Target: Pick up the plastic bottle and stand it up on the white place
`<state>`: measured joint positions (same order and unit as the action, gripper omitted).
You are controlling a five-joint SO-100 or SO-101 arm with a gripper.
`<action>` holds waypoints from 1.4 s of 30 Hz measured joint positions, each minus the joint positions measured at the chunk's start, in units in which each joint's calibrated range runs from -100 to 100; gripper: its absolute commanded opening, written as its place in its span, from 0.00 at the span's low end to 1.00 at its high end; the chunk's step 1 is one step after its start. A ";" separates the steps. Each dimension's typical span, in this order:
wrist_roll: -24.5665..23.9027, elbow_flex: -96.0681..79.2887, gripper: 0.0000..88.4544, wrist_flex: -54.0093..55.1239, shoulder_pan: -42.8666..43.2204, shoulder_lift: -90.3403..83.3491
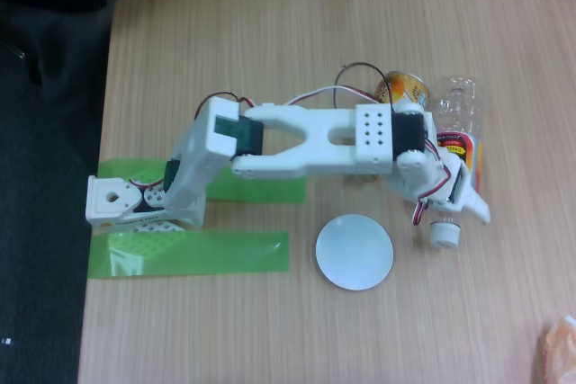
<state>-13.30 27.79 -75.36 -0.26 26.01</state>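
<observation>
The bottle [456,123] lies on its side at the right of the table [270,24] in the fixed view, base toward the far edge, white cap [445,233] toward the near one — the pose it must leave to end up standing. The arm [333,139] reaches out from its base at the left, and the gripper [461,193] sits over the bottle's neck end, its white fingers on either side of the neck just above the cap. Whether they are clenched on it or only straddling it I cannot tell; the wrist hides the contact. Taking it near the cap looks sensible, since swinging the base down would then bring it upright.

The bottle looks empty, clear through above its label. The plate [354,252] lies bare, near-left of the cap and close by. An orange can [404,89] lies just beside the bottle, partly under the arm — it could be nudged on the lift. Green tape [189,253] marks the arm's base.
</observation>
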 measured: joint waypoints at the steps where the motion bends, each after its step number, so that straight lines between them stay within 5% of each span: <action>1: -0.32 0.45 0.38 0.00 0.00 0.93; 24: -1.42 12.02 0.37 0.17 -0.15 16.67; 42: 3.58 14.64 0.37 0.00 -4.03 19.70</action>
<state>-9.73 42.43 -75.36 -4.30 45.71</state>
